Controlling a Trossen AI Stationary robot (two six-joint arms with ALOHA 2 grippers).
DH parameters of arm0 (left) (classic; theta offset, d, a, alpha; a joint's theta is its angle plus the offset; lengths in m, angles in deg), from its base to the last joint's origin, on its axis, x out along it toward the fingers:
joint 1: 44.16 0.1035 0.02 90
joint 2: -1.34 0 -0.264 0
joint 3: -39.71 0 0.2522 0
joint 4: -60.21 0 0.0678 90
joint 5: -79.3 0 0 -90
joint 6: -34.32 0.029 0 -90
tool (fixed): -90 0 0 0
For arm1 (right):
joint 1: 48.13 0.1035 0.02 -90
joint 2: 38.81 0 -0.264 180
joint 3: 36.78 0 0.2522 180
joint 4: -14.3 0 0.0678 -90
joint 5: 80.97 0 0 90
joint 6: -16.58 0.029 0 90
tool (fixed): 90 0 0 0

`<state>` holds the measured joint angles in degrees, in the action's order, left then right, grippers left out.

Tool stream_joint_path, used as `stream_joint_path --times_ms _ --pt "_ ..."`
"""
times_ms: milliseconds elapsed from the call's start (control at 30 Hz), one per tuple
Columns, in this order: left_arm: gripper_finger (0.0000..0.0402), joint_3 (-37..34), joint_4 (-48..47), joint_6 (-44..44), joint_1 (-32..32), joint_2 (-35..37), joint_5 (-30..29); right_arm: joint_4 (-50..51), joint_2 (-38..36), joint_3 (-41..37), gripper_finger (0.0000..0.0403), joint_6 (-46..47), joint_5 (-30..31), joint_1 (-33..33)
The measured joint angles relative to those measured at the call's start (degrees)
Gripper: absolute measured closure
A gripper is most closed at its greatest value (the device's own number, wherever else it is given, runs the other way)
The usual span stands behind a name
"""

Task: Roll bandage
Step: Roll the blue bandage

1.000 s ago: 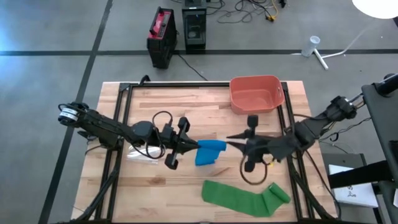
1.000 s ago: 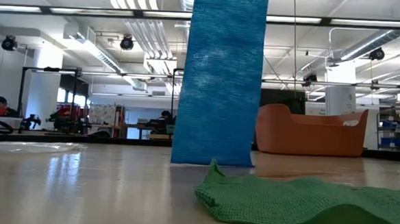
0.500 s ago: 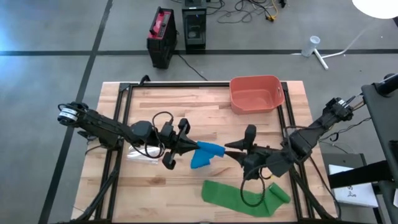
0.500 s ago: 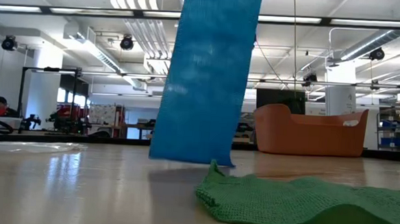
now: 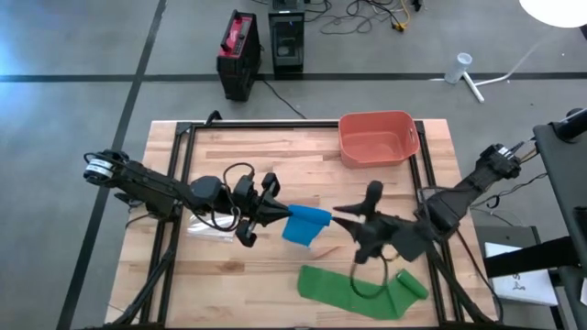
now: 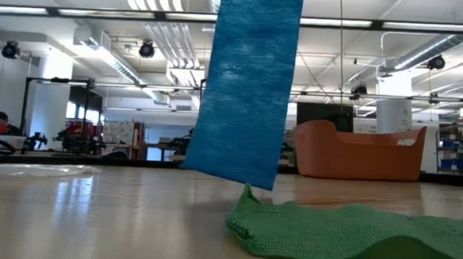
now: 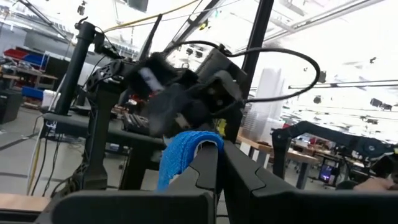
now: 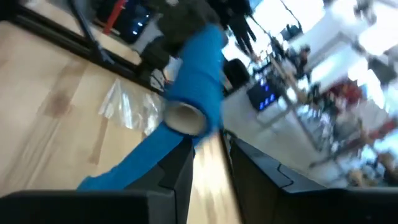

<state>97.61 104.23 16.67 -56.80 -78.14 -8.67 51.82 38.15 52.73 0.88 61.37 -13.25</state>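
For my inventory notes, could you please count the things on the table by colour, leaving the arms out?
Blue: 1, the blue bandage
Green: 1, the green bandage
Orange-red: 1, the bin
Clear: 1, the plastic wrapper
Total: 4

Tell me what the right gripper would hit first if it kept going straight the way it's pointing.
Probably the blue bandage hanging from the left gripper. The right gripper points straight at it, though their heights are hard to judge.
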Motion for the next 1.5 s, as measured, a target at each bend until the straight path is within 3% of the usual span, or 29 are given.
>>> stream_joint_path --times_ms 167,267,433,667,800,1100,1500 --pt "0.0401 0.0 0.2 0.0 0.0 0.0 0.2 -0.4 0.0 -0.1 0.0285 3.9 -11.7 -3.8" --pt "0.0401 0.0 0.2 -0.1 0.0 0.0 0.2 -0.5 0.2 -0.1 0.0282 5.5 -14.5 -5.5" --pt "0.0401 0.0 0.2 -0.7 0.0 -0.1 0.2 -0.6 0.5 -0.1 0.0302 4.8 -11.9 -7.3" --pt "0.0401 0.0 0.2 -3.9 -0.1 -0.1 0.8 -2.4 0.5 -0.1 0.0395 -4.5 -3.9 -7.8" --pt "0.0401 0.0 -0.6 -4.4 -0.1 -0.1 1.5 -4.6 0.4 -0.1 0.0394 -9.6 0.2 -7.8" --pt "0.0401 0.0 -3.4 -5.4 -0.2 -1.5 1.5 -11.8 0.3 -0.1 0.0402 -17.5 0.2 -7.8" --pt "0.0401 0.0 -3.3 -5.4 -0.2 -3.8 0.0 -12.5 -0.3 1.2 0.0401 -18.6 0.2 -7.8"
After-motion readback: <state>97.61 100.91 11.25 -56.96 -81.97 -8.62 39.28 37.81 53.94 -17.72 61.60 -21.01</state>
